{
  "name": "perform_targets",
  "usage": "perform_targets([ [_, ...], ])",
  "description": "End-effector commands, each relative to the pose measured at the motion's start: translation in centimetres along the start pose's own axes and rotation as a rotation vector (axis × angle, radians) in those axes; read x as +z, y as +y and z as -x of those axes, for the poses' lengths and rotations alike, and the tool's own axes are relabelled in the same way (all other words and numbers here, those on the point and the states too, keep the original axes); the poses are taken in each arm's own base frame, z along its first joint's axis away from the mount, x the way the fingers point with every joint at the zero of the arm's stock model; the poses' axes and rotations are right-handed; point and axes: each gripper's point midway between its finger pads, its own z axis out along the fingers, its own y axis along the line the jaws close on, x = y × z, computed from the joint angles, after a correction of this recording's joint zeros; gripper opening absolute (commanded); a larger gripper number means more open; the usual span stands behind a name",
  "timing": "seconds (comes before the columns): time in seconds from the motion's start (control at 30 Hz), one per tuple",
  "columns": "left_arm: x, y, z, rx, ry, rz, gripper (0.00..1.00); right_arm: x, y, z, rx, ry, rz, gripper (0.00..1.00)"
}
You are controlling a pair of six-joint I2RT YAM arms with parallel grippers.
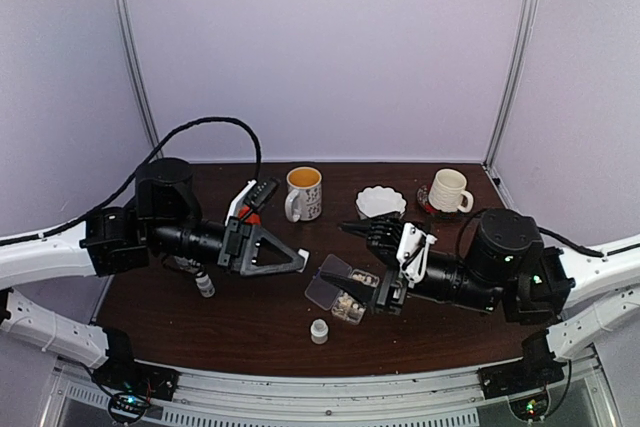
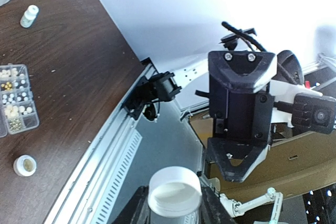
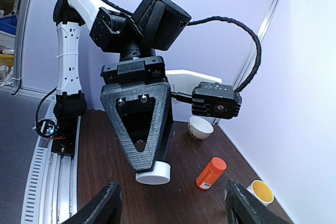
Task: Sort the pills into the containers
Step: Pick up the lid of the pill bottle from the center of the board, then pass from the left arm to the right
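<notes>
The clear organizer box [image 1: 352, 303] lies flat on the dark table [image 1: 240, 327], a little right of centre and between the two arms. Its long axis runs from the near edge toward the back wall, slanting slightly to the right. The transparent lid [image 1: 327, 285] is swung open on the side facing the left arm. In the left wrist view the compartments [image 2: 21, 109] sit one after another along that long axis. Small whitish and tan pills [image 2: 14, 100] lie inside several of them, with darker golden bits in a couple of others.

The left gripper [image 3: 148, 162] is clamped on a small white cap [image 2: 174, 196], its hollow side turned toward that wrist's camera. It hangs just left of the open lid.

The right gripper [image 3: 174, 209] reaches in from the right with its tip above the box's left side. Its two fingers [image 3: 102, 209] are spread wide with nothing between them. Whether it touches the box I cannot tell.

A small round white pot [image 1: 319, 331] stands near the front edge, just in front of the box. An orange bottle [image 3: 211, 173] is behind the left gripper. Further back stand a mug [image 1: 303, 193] with a yellow inside, a white scalloped bowl [image 1: 381, 201] and a ribbed white mug [image 1: 448, 190].
</notes>
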Motion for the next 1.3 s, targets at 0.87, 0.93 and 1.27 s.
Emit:
perform_targets([
  [0.87, -1.7, -5.5, 0.7, 0.007, -0.058, -0.298, 0.34, 3.6, 0.8, 2.8, -0.089, -0.047, -0.029, 0.36],
  [0.93, -1.7, -5.4, 0.7, 0.008, -0.06, -0.298, 0.34, 3.6, 0.8, 2.8, -0.089, -0.049, -0.03, 0.32],
  [1.27, -1.6, -5.0, 0.3, 0.004, -0.053, -0.301, 0.42, 3.5, 0.8, 2.7, -0.085, -0.049, -0.031, 0.25],
])
